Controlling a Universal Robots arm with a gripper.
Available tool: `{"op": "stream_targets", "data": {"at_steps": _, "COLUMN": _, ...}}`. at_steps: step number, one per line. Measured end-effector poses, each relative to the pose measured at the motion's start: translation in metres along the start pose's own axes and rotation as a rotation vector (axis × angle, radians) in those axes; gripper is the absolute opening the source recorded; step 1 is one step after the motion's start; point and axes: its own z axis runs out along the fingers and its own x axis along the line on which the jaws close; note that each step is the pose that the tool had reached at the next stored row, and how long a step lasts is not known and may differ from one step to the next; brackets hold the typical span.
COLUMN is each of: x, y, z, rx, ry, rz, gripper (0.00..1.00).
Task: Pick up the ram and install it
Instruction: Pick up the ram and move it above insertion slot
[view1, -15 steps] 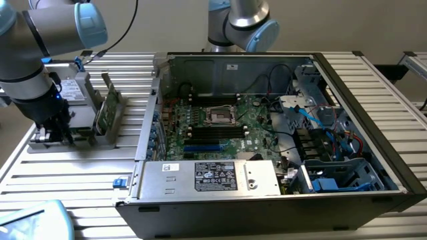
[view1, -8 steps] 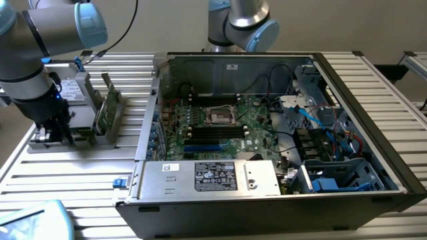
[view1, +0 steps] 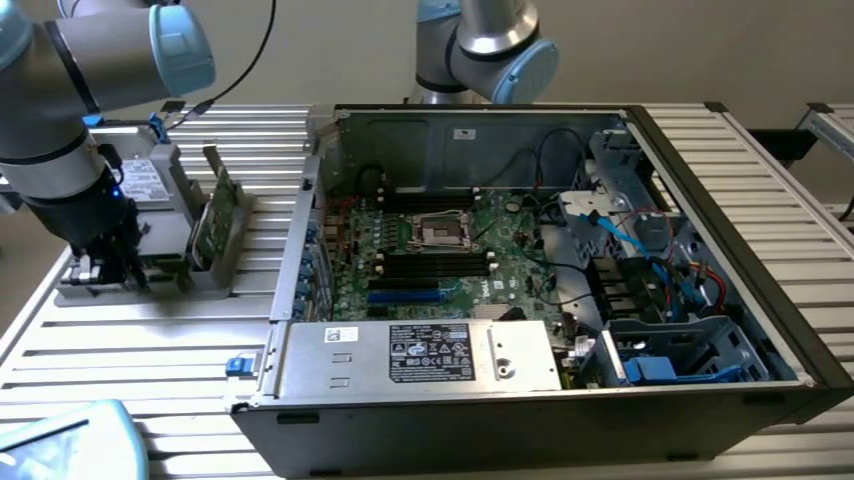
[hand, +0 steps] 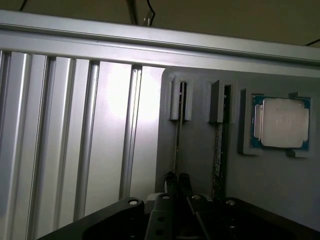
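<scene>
Grip is the nearest thing to judge: in the wrist view the gripper (hand: 177, 182) is clamped almost fully together, its jaws pinching the thin upper edge of the ram (hand: 178, 140), which runs edge-on away from them. The ram stands upright in a grey holder (hand: 197, 150), with its far end seated in a notched post (hand: 179, 100). It looks light and stiff but fragile, a thin board that should tolerate a firm squeeze across its two flat faces and very little twisting or side load. The smooth faces could slip if the pinch is shallow. The hold appears to sit towards one end rather than the middle, so the stick may tend to tilt once it is free of the post. Its lower contact edge is hidden inside the holder. Just beside it a second stick (hand: 218, 150) stands in its own post, parallel and apart from the first. Beyond that a processor (hand: 281, 122) lies flat in a recess of the holder. The holder rests on a slatted metal table (hand: 75, 140). In the exterior view the gripper (view1: 110, 268) is low over this holder at the exterior view's left. Farther off, well apart from it, stands an open computer case (view1: 747, 190). Inside is the motherboard (view1: 514, 245), whose long black slots (view1: 427, 262) lie near the square socket.
</scene>
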Motion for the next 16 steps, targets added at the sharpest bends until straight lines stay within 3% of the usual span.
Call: {"op": "stream_targets", "data": {"at_steps": 16, "x": -0.0004, "y": -0.0001, "z": -0.0102, "rx": -0.0063, "ry": -0.0009, "rz": 0.004, "gripper": 0.13}}
